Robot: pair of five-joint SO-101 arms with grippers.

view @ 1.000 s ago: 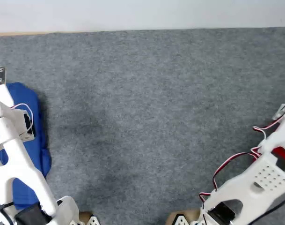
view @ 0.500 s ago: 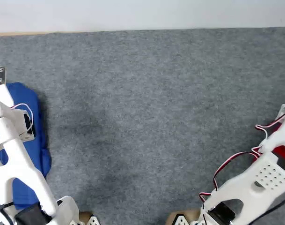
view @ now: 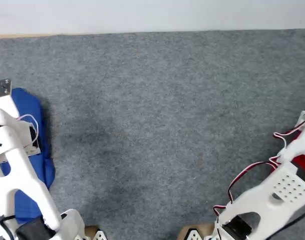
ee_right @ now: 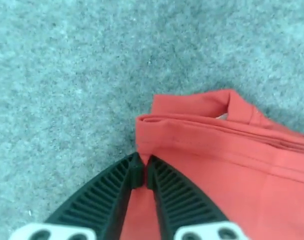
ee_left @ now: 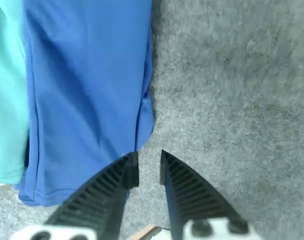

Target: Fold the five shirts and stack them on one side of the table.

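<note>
A folded blue shirt (ee_left: 87, 95) lies on the grey mat at the table's left side, on top of a teal shirt (ee_left: 7, 90) that sticks out beside it. My left gripper (ee_left: 148, 164) hovers over the blue shirt's corner, its fingers a narrow gap apart with nothing between them. In the high view the left arm (view: 14, 165) covers part of the blue shirt (view: 42, 150). At the right edge a red shirt (ee_right: 216, 155) lies folded, and my right gripper (ee_right: 142, 170) is shut on its folded edge. The right arm (view: 272, 195) hides most of the red shirt (view: 303, 164).
The grey mat (view: 157, 110) covers the table between the two arms. Its far edge (view: 152, 32) meets a white wall at the back.
The left arm has drawn back slightly toward the table's front over the blue shirt. The right arm shifted a little toward the right edge.
</note>
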